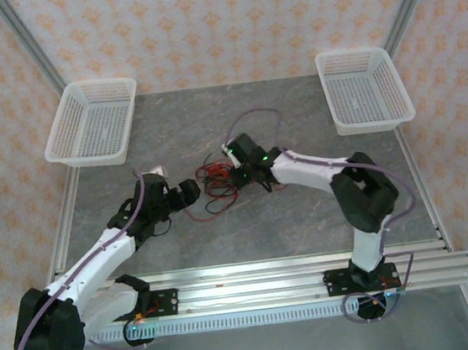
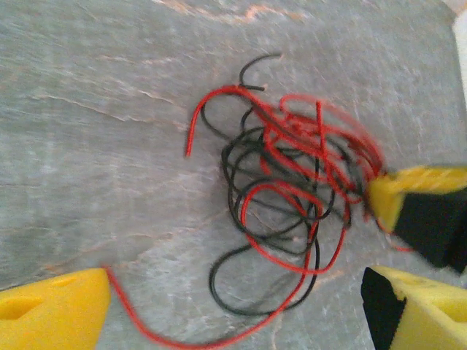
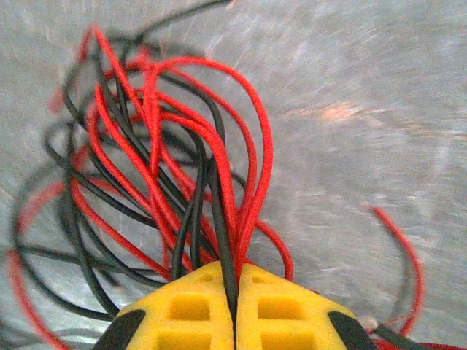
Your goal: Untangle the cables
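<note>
One grey stone-look worktop [image 1: 307,226] carries everything, w/ patterned walls round it. Two arms reach in from the near edge: left arm [image 1: 92,267] angled up and to the right, right arm [image 1: 313,166] bent over toward ctr. Two white mesh baskets sit at the far corners, left basket [image 1: 67,131] and right basket [image 1: 402,92], both well apart from the wires. The cables [image 1: 216,184], red and black strands in one loose tangled heap, lie on the worktop near ctr, btwn the two wrists. One red strand trails out of the heap toward the left arm. In the left wrist view it runs just beside a yellow finger [image 2: 55,306]. Left end effector [image 2: 233,310] is spread wide, jaws far apart at the heap's near edge, gripping nothing. Right end effector [image 3: 235,281] is clamped on the cables: yellow pads pressed together w/ at least one black strand pinched in the seam, red and black loops fanning out beyond the tips.
</note>
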